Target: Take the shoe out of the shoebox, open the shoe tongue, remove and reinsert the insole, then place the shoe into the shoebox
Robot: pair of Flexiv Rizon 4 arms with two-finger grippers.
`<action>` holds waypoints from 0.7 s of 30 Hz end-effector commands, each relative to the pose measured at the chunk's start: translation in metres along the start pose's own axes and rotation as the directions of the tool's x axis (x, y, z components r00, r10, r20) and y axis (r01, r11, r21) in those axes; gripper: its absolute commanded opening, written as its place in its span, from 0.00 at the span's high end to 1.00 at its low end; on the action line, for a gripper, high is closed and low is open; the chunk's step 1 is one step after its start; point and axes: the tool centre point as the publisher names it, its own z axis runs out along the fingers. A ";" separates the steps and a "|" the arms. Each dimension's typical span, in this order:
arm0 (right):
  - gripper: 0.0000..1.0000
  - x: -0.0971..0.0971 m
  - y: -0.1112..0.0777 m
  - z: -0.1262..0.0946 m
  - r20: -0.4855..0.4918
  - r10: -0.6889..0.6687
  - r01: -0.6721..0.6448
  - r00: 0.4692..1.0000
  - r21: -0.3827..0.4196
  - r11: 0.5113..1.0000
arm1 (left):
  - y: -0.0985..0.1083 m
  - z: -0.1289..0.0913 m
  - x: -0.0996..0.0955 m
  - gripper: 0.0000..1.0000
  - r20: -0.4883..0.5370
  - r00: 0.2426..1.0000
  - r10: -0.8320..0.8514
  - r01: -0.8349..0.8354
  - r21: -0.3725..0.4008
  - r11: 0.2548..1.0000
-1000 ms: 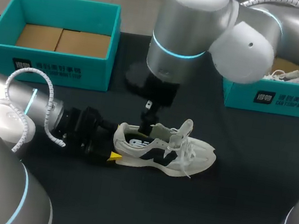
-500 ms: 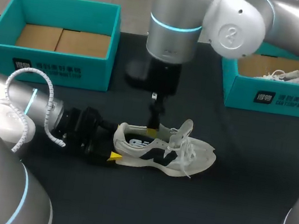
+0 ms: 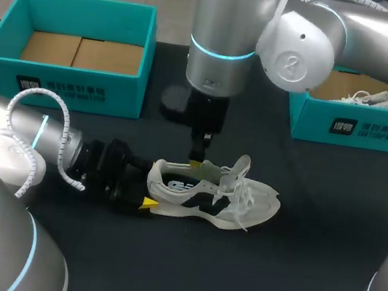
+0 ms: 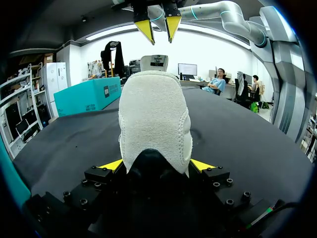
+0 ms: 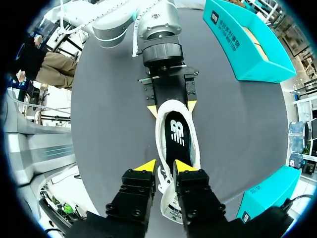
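A white shoe (image 3: 224, 199) lies on its sole on the black table, toe pointing right. My left gripper (image 3: 148, 187) lies low at its heel, shut on it, one yellow tip pressed to each side of the heel (image 4: 154, 114). The right gripper (image 3: 196, 162) hangs straight down over the shoe's opening, just above the upright tongue (image 4: 154, 62). Its fingers (image 5: 146, 166) are drawn almost together, and I see nothing gripped between them. Ahead of the right gripper (image 5: 165, 167) the black insole (image 5: 177, 135) with a white logo lies inside the shoe.
A teal shoebox (image 3: 72, 76) with a bare cardboard floor stands at the back left. At the back right, a second teal box (image 3: 362, 129) holds another white shoe (image 3: 378, 99). My right arm's thick wrist stands over the table's middle.
The right gripper's fingers have closed from wide apart to almost together, and its wrist has shifted slightly left above the shoe. The left gripper and the shoe have stayed put.
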 end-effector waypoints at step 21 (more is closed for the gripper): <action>1.00 -0.024 0.003 0.082 0.010 0.064 -0.065 0.998 0.063 0.996 | 0.006 0.003 -0.004 1.00 -0.001 1.000 0.000 0.000 -0.004 1.000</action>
